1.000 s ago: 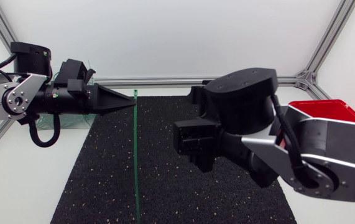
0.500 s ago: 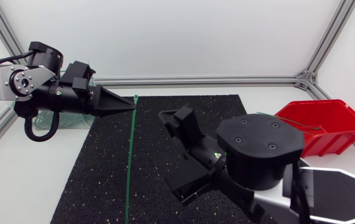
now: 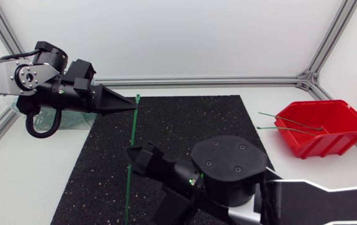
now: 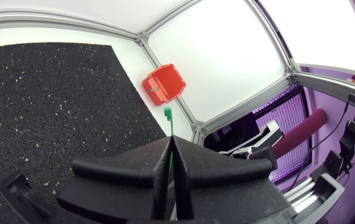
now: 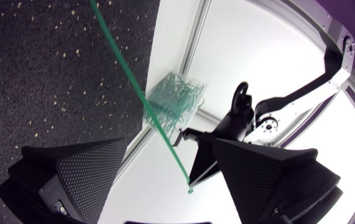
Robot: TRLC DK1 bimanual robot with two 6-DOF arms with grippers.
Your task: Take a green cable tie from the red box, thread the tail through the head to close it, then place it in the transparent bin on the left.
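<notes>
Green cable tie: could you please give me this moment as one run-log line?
left gripper: shut on green cable tie near head | right gripper: open, tail not yet between its fingers | loop: not yet threaded, tie straight

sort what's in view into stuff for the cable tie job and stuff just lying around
Job: green cable tie, left gripper holding it, open right gripper, red box, transparent bin.
Lying about: black mat, white table.
</notes>
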